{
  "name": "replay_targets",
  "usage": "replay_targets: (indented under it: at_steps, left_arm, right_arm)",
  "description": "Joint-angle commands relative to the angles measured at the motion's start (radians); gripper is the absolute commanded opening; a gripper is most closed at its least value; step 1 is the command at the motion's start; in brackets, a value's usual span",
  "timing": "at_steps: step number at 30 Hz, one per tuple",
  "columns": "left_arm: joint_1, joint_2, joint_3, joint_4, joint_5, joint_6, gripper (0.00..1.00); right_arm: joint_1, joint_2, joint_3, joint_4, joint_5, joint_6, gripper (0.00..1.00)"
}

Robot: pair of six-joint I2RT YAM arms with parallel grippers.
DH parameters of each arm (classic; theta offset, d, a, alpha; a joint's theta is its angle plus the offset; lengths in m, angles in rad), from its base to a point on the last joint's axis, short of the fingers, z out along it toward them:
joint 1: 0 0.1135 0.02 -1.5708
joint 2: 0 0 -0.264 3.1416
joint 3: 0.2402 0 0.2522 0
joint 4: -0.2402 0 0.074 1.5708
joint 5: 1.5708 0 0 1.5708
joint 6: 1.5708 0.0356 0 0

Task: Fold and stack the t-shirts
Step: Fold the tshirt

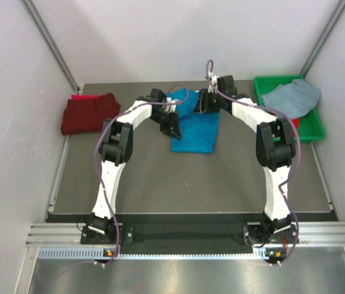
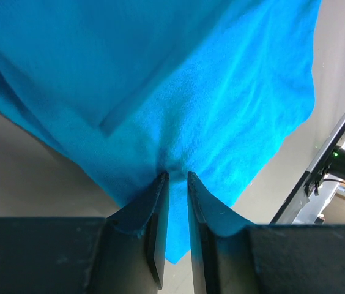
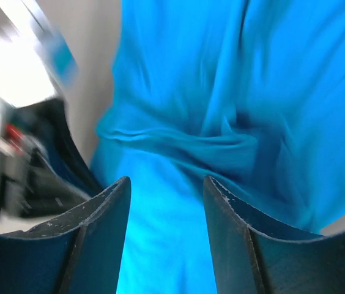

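Note:
A bright turquoise-blue t-shirt [image 1: 196, 133] lies partly folded at the middle back of the table, its far end bunched up [image 1: 181, 97]. My left gripper [image 1: 173, 127] is at the shirt's left edge. In the left wrist view its narrow jaws [image 2: 177, 175] are slightly open over the turquoise cloth [image 2: 178, 92]. My right gripper [image 1: 199, 101] hovers over the bunched far end. Its jaws [image 3: 166, 181] stand open, with rumpled turquoise cloth [image 3: 221, 110] under them. A dark maroon t-shirt [image 1: 88, 114] lies folded at the back left. A pale grey-blue t-shirt [image 1: 293, 97] rests in the bin.
A green plastic bin [image 1: 311, 127] stands at the back right, with a bit of red [image 1: 296, 122] under the grey-blue shirt. A red edge [image 1: 82, 97] shows behind the maroon shirt. White walls close in the table's left, back and right.

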Motion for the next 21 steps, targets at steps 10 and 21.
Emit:
replay_targets:
  at_steps: [10,21]
  left_arm:
    - [0.007,-0.175,0.027,-0.031,-0.028,0.014,0.53]
    - [0.113,-0.289,-0.298,0.058,0.044,-0.148,0.99]
  right_arm:
    - [-0.01,-0.149,0.088,0.047,0.095,-0.109,0.54]
    - [-0.164,-0.458,-0.558,0.004,-0.163,0.23,0.62]
